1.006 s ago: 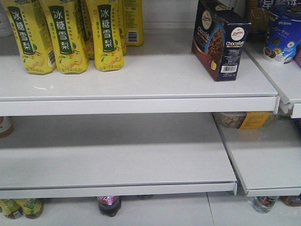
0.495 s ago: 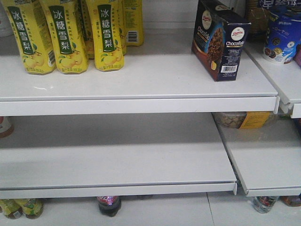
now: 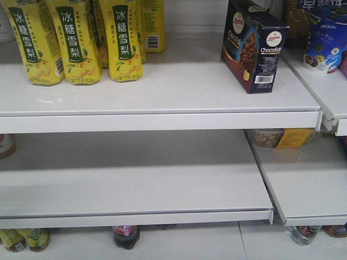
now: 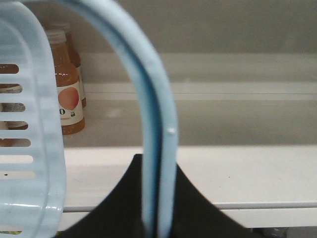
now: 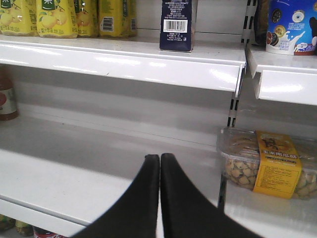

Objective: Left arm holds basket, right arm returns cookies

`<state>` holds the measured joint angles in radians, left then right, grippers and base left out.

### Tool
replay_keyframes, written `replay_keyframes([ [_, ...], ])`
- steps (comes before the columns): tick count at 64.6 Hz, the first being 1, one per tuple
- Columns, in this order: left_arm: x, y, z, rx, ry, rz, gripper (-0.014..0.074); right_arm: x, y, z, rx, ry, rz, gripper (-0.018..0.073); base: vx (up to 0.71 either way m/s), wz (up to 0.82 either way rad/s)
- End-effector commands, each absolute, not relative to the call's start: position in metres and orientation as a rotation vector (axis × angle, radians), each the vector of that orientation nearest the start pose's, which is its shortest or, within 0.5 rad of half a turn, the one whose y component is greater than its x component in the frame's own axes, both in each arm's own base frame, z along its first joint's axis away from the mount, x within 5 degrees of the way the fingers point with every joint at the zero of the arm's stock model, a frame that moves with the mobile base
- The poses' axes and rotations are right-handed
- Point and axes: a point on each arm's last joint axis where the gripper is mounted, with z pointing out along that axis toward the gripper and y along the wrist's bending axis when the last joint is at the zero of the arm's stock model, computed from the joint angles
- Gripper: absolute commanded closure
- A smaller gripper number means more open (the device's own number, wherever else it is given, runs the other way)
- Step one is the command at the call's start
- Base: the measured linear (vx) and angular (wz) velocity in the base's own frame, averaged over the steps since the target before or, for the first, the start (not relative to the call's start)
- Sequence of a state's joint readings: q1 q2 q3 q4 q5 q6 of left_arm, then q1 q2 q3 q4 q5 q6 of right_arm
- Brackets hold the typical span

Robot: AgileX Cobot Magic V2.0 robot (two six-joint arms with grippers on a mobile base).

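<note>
So the cookie box [image 3: 254, 45] is standing upright on the top shelf [image 3: 162, 92], over toward the right end, turned a bit so one corner faces out. Nothing is touching it. From the right wrist view you see its narrow barcode side, sitting close to the shelf's front edge.

The right claw [image 5: 159, 163] is empty, its two black fingers pressed together tip to tip with no gap. It hangs in front of the middle shelf [image 5: 74, 168], well below and a little left of the box.

The left claw [image 4: 158, 218] is clamped on the basket handle [image 4: 158, 148]. The pale blue hoop runs straight down into the black fingers at the bottom of the left wrist view. The basket [image 4: 29, 148] itself shows at the left edge of that view, slotted side and rounded rim, very close to the camera.

Other stuff around: a row of yellow pear drink bottles [image 3: 76, 40] on the left end of the top shelf, well apart from the box. A blue and white tub [image 3: 324, 40] stands on the neighbouring shelf to the right. A clear tub of snacks with a yellow label [image 5: 265, 166] sits a level lower on the right. Behind the basket, a couple of orange drink bottles [image 4: 67, 94] stand on a shelf.
</note>
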<state>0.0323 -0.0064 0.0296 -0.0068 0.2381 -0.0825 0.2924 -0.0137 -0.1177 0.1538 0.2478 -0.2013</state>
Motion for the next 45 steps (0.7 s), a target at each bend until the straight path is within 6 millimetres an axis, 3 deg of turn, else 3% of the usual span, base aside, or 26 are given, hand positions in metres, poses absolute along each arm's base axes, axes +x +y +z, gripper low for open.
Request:
replay_keyframes([
  [1,0.055,0.002,0.200,-0.079,1.606,-0.023,0.0603,0.042,0.015,0.246,-0.280,1.470,0.207,0.0567,0.00,0.00],
  [35,0.055,0.002,0.200,-0.079,1.606,-0.023,0.0603,0.043,0.015,0.245,-0.280,1.472,0.205,0.0567,0.00,0.00],
  [45,0.055,0.002,0.200,-0.079,1.606,-0.023,0.0603,0.048,0.011,0.234,-0.251,1.481,0.069,0.0567,0.00,0.00],
])
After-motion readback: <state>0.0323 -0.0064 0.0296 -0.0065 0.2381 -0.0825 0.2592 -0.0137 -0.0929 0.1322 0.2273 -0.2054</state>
